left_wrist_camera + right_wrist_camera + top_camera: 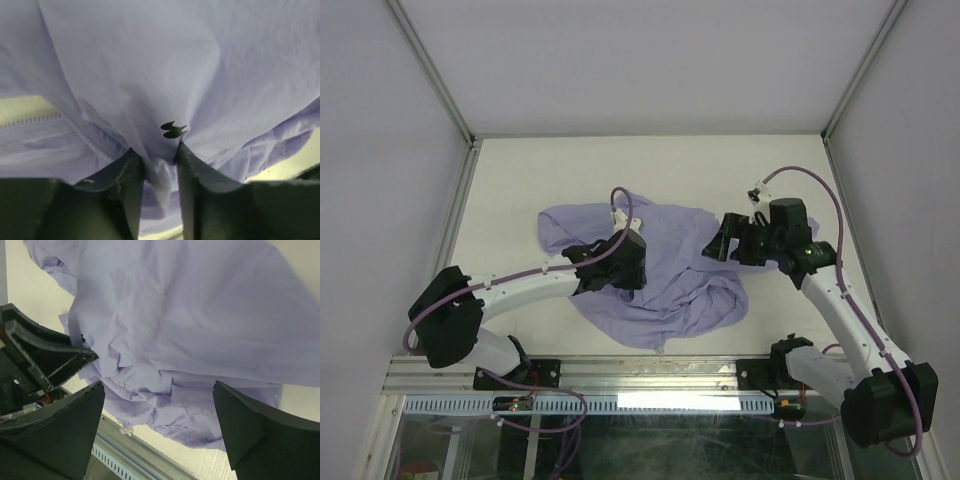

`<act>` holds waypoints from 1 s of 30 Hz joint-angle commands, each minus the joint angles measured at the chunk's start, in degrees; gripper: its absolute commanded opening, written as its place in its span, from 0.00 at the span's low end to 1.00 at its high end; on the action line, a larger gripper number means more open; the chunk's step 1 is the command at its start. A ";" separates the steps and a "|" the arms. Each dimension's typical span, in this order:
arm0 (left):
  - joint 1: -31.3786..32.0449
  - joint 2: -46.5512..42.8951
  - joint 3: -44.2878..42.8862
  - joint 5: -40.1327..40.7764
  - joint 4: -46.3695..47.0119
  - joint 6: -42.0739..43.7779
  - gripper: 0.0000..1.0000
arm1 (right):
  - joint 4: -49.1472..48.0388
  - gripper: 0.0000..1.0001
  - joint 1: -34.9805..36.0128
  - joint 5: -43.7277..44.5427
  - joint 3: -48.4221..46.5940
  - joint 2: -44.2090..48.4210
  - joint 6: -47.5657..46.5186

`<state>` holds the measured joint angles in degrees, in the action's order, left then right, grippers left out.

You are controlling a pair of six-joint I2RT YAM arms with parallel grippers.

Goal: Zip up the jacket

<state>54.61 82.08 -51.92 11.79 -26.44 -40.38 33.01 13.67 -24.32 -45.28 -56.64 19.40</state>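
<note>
The lavender jacket [675, 275] lies crumpled in the middle of the white table. My left gripper [617, 262] sits on its left half. In the left wrist view a fold of the jacket [175, 60] is pinched between the gripper's [160, 155] two fingers. The cloth tents up from the pinch, just below a small dark logo [173, 130]. A line of zipper teeth [30, 121] runs along an edge at the left. My right gripper [725, 240] hovers over the jacket's right edge, wide open and empty. From the right wrist, the gripper [159, 390] looks down on the jacket [190, 315].
White table surface [620, 170] stretches behind the jacket, boxed in by pale walls. A metal rail [620, 372] runs along the near edge, close to the jacket's hem. The left arm's dark gripper body [45, 355] shows at the left of the right wrist view.
</note>
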 commanded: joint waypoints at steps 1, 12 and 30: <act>-2.16 1.08 -2.83 -0.80 8.15 2.31 0.06 | -2.74 0.91 2.28 1.06 -1.07 0.34 0.58; -14.25 -4.64 -31.95 0.51 -5.04 18.24 0.00 | -4.48 0.90 7.59 1.04 -4.79 2.20 -4.89; -15.27 -3.00 -51.72 -4.11 -8.74 21.85 0.00 | -27.09 0.97 20.54 3.98 -7.59 -10.77 -6.92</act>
<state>39.35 80.47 -99.72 9.17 -36.16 -19.25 17.76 31.44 -19.77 -50.57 -65.08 13.54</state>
